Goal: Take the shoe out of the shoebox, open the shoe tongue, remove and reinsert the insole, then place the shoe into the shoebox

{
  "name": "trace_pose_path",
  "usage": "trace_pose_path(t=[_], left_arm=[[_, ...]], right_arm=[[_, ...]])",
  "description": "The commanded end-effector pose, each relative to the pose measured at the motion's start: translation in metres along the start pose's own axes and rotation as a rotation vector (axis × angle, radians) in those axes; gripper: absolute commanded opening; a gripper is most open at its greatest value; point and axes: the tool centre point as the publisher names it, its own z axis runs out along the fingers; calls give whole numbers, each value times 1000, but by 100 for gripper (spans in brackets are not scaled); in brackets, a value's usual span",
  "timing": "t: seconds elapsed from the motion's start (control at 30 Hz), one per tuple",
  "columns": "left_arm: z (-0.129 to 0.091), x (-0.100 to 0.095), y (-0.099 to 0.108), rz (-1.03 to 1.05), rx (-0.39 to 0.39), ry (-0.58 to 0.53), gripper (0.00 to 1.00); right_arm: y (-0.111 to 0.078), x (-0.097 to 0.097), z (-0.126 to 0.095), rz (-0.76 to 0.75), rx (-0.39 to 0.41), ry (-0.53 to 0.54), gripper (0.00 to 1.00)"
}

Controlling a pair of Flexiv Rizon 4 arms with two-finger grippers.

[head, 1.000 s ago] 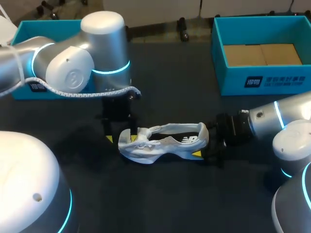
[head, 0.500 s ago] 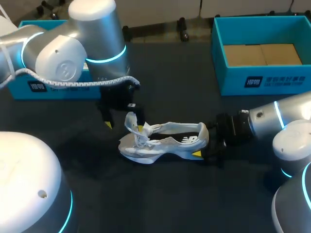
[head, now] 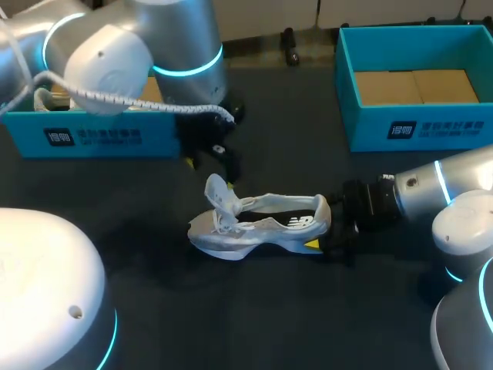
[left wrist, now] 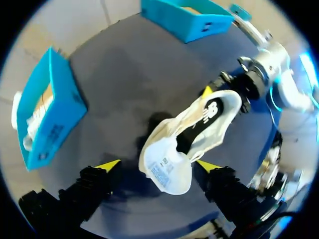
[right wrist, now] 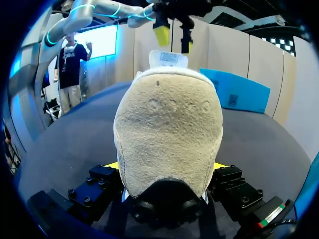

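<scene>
L gripper (head: 209, 163) hangs just above the toe end of the shoe (head: 262, 223), fingers spread wide, nothing in them. In its wrist view the yellow tips sit either side of the raised tongue (left wrist: 167, 167) w/o touching it. R gripper (head: 327, 227) is clenched on the heel (right wrist: 167, 129), one finger each side, pinning the shoe down on the table (head: 269, 308).

Step, as I read it: shoe is out of the box and the tongue stands up and folded fwd, so "open the tongue" looks done or nearly so. Insole removal comes next. The dark strip inside the opening (head: 285, 218) is prob. the insole, not yet pulled.

For the next move you'll need the L gripper lower and further back toward the heel, narrowed enough to enter the opening and pinch the insole edge. Keep R's hold firm, else the shoe may lift with it.

Shoe lies mid-table, toe toward the L box (head: 92, 135), well apart from the R box (head: 416, 123).
</scene>
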Motion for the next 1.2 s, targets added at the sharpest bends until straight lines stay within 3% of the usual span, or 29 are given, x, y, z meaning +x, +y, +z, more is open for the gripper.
trace_pose_path(t=[0.03,0.17,0.5,0.53,0.57,0.6,0.73,0.87,1.2], left_arm=[[-19,5,-10,153,1,-27,78],[-32,15,-20,233,25,-42,87],[-43,35,-36,366,34,16,84],[-42,37,-37,388,26,30,82],[-41,38,-38,402,22,32,70],[-39,40,-39,411,17,30,46],[-36,47,-40,482,7,18,3],[-36,50,-40,572,-12,47,0],[-36,50,-40,572,-12,47,0]], right_arm=[[1,0,0,0,4,0,0],[1,0,0,0,4,0,0],[1,0,0,0,4,0,0],[1,0,0,0,4,0,0],[1,0,0,0,4,0,0],[1,0,0,0,4,0,0],[1,0,0,0,4,0,0],[1,0,0,0,4,0,0],[1,0,0,0,4,0,0]])
